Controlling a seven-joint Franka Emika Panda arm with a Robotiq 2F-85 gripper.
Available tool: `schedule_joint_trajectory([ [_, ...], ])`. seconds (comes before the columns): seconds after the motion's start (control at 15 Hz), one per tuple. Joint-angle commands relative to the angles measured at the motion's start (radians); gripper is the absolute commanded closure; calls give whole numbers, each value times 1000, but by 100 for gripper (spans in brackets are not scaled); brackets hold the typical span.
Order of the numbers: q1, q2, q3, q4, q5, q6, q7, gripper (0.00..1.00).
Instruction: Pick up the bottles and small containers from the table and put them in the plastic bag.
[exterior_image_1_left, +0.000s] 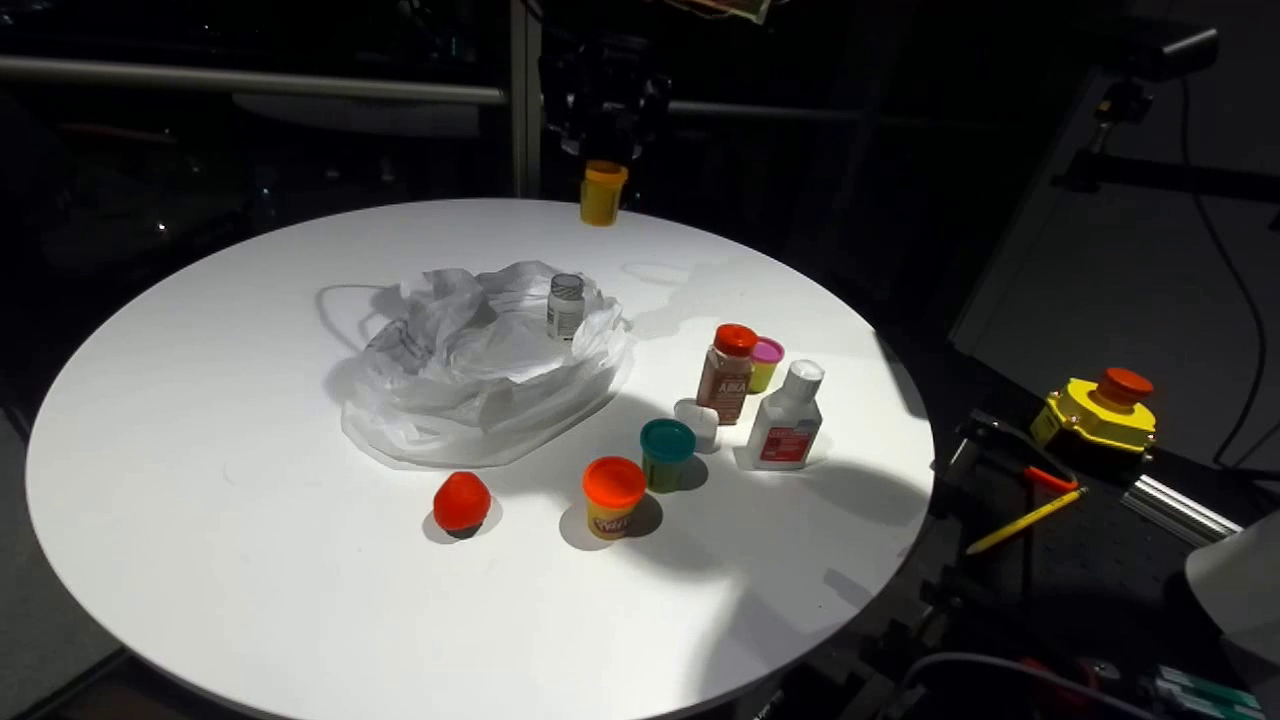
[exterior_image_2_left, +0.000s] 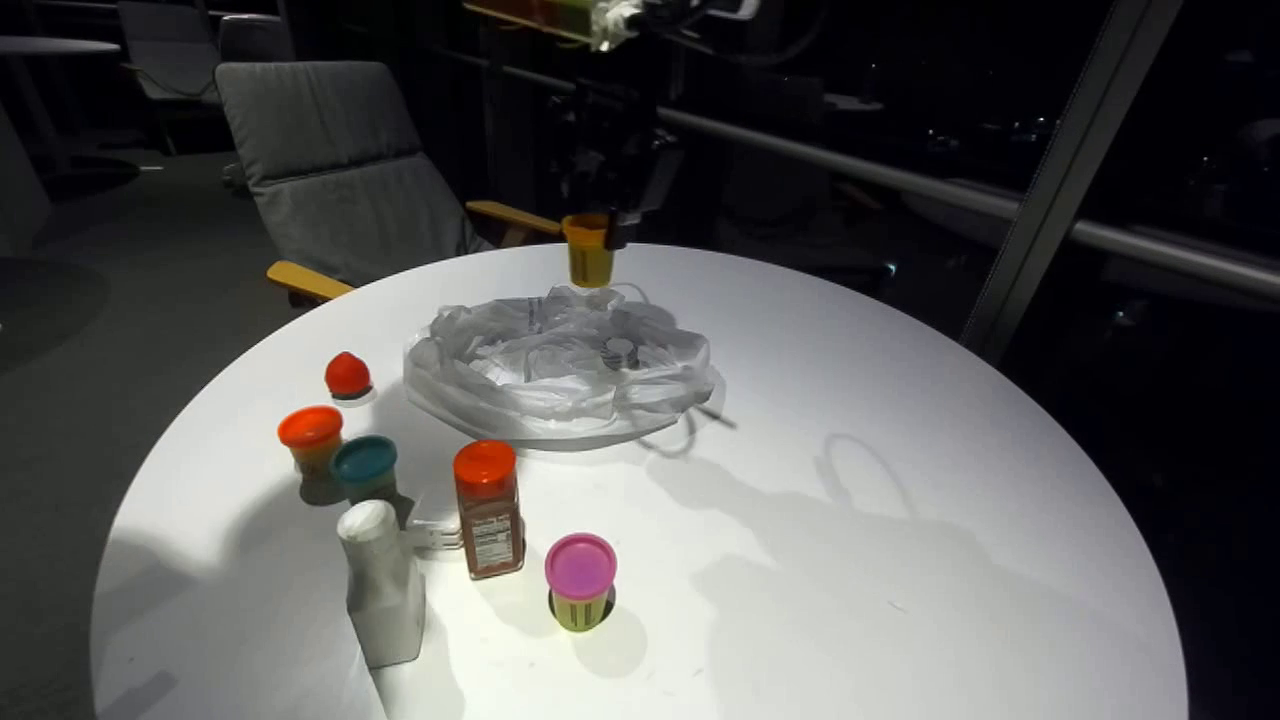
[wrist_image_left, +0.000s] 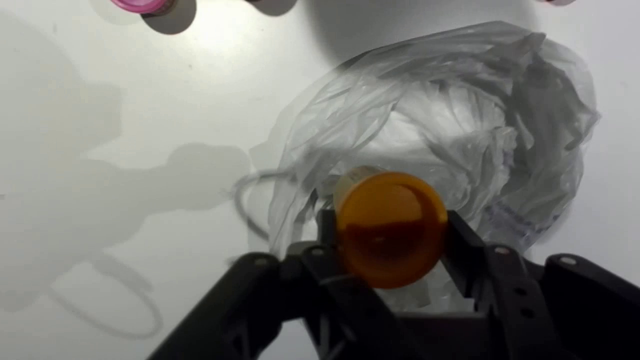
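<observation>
We judge that the carrying step is in hand: the orange-lidded tub (exterior_image_1_left: 602, 198) is in the air, seemingly above the plastic bag (exterior_image_1_left: 490, 410), which lies open nearer the far edge than the near edge of the round table (exterior_image_1_left: 220, 560) in both exterior views. Next we should line the tub up with the bag's mouth, away from the small bottle (exterior_image_1_left: 565, 308) standing inside, lower it and release. Our claw (wrist_image_left: 392, 231) is parted just to the tub's width, pinching it near the lid between two dark fingers (wrist_image_left: 462, 250), touching neither bag nor table.
</observation>
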Motion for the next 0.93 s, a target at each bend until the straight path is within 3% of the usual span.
schedule_joint_trajectory([
  [0.0,63,59,32,11,-56,28,26,72],
  [0.27,102,196,25,49,-95,110,35,72],
  [0.73,81,332,34,92,-57,245,12,72],
  [0.8,79,325,36,87,-56,255,7,22],
  [0.87,72,313,43,82,-48,266,-1,21],
])
